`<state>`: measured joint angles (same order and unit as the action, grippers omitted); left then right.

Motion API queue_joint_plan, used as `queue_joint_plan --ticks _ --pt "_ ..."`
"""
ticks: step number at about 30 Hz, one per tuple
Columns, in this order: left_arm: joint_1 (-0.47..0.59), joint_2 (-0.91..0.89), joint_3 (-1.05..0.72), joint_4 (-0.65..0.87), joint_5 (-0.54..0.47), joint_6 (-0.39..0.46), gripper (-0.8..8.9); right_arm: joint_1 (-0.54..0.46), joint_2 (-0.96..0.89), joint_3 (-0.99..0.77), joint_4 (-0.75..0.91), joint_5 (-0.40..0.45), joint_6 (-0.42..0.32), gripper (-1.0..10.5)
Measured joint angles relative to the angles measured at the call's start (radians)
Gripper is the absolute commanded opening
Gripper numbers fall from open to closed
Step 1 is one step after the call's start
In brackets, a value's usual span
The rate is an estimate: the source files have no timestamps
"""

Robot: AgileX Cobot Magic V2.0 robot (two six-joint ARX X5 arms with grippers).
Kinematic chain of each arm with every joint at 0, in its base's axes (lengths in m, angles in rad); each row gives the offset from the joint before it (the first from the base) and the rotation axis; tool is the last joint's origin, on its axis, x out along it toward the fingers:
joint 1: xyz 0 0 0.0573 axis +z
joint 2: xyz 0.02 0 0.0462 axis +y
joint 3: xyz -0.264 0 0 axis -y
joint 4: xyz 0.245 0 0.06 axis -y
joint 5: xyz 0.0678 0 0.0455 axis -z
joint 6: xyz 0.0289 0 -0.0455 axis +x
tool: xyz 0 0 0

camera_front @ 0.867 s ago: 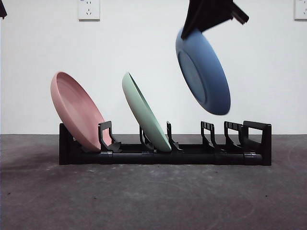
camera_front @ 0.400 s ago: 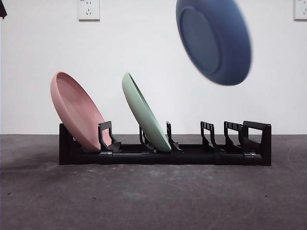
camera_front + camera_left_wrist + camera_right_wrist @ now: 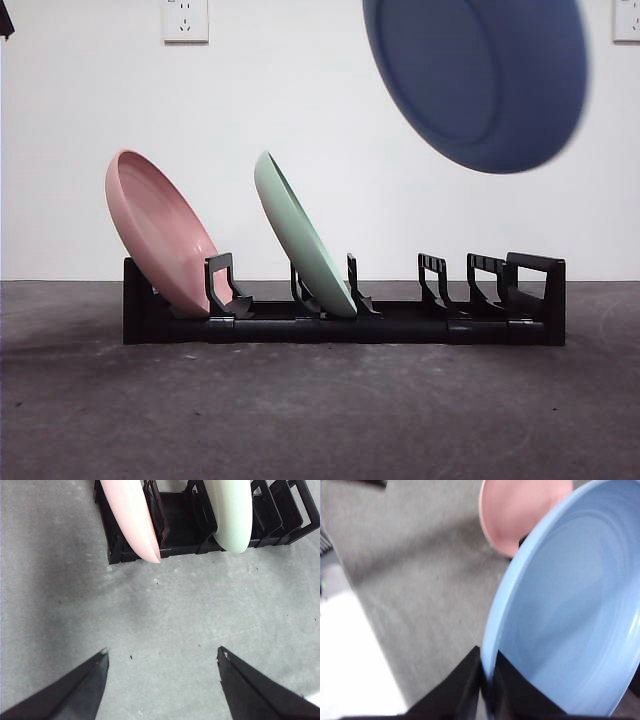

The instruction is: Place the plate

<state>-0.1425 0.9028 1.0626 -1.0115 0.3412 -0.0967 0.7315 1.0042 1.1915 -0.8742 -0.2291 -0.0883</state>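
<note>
Right gripper has its two black jaws pinched tight on the rim of the blue plate, and the plate has gone up and swung round — a second ago it hung lower, almost edge-on above the right half of the rack, and now it is high near the top of the front view, its underside turned broadly this way and smeared with motion. To my eye that reads as carrying it away from the rack toward setting it down on the table in front; the plate is still in the air, so the placing is not yet done. The pink plate leans in the slot at the left end and the green plate one empty slot further on, both tilted the same way, and the dividers to the right of the green one stand unoccupied. Coming down, the blue plate's lower edge would need to meet the table in front of the rack without knocking the green plate's rim. Left gripper waits over the grey table in front of the rack, jaws spread wide and holding nothing.
</note>
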Motion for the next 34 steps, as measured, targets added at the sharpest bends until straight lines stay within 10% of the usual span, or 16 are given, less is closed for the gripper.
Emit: queue_joint_plan --ticks 10,23,34 --pt "0.0 0.0 0.0 0.0 0.0 0.0 3.44 0.245 -0.176 -0.244 0.04 0.313 0.002 0.1" --pt "0.0 0.0 0.0 0.0 0.0 0.0 3.44 0.574 0.0 -0.453 0.253 0.46 0.113 0.1" --pt "0.0 0.0 0.0 0.0 0.0 0.001 3.44 0.608 0.328 -0.42 0.325 0.529 0.083 0.1"
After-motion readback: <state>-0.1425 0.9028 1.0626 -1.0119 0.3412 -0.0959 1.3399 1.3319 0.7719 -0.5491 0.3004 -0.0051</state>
